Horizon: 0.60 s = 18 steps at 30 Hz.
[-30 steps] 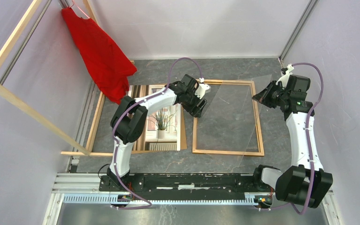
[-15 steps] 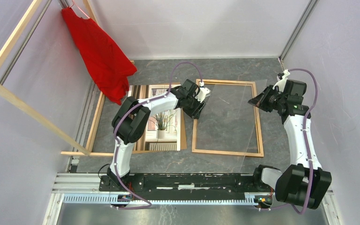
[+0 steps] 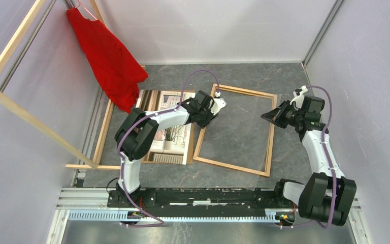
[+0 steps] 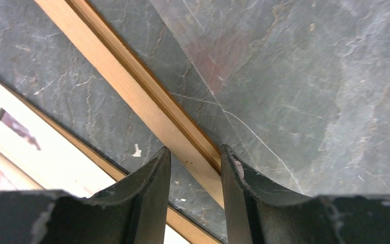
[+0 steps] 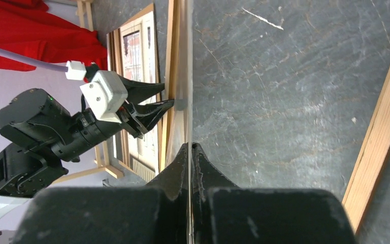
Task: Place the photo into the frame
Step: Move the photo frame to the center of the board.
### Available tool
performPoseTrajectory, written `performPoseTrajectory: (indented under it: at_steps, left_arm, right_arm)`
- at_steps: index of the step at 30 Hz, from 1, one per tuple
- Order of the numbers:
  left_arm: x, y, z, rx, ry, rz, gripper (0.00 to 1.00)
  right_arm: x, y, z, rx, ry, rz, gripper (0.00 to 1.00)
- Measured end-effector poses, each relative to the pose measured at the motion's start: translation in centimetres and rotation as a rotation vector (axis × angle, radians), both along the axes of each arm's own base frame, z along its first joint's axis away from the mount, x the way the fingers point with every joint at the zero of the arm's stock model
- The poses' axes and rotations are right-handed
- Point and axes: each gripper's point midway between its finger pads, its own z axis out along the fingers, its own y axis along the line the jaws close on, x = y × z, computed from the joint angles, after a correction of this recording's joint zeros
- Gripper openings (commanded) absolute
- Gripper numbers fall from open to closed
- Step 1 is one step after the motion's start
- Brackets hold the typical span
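Wood sits between the fingers of the left tool (image 4: 194,152), which is clamped on the left rail of the thin orange-brown wooden picture frame (image 3: 231,167). That frame lies skewed on the grey stone-patterned desk (image 3: 254,76). Just beside it, to the left, the large glossy photo (image 3: 168,133) of a green potted plant lies flat, outside the frame. The right tool (image 5: 191,146) is pinched on the edge of a clear transparent sheet (image 3: 238,132) that spreads over the frame's opening. A red cloth (image 3: 109,56) hangs at the back left.

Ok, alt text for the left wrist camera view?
The left claw straddles a rail of the thin orange-brown wooden picture frame on a dark grey stone-patterned table. A clear transparent sheet covers the upper right; the glossy photo's pale edge shows lower left.
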Motion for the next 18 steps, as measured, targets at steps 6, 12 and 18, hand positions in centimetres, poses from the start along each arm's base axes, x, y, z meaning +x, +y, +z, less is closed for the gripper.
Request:
performPoseTrajectory:
  at_steps: [6,12,18]
  left_arm:
    - [0.5,1.0,0.0,0.054,-0.023,-0.003,0.66]
    - [0.3,2.5,1.4,0.050,0.081,0.002,0.73]
    - [3.2,6.0,5.4,-0.052,0.089,0.075,0.67]
  right_arm:
    - [1.8,0.4,-0.5,0.051,-0.024,0.032,0.00]
    - [3.1,0.5,-1.6,0.083,-0.023,0.052,0.00]
    - [4.2,0.8,-0.4,0.112,-0.094,0.074,0.00]
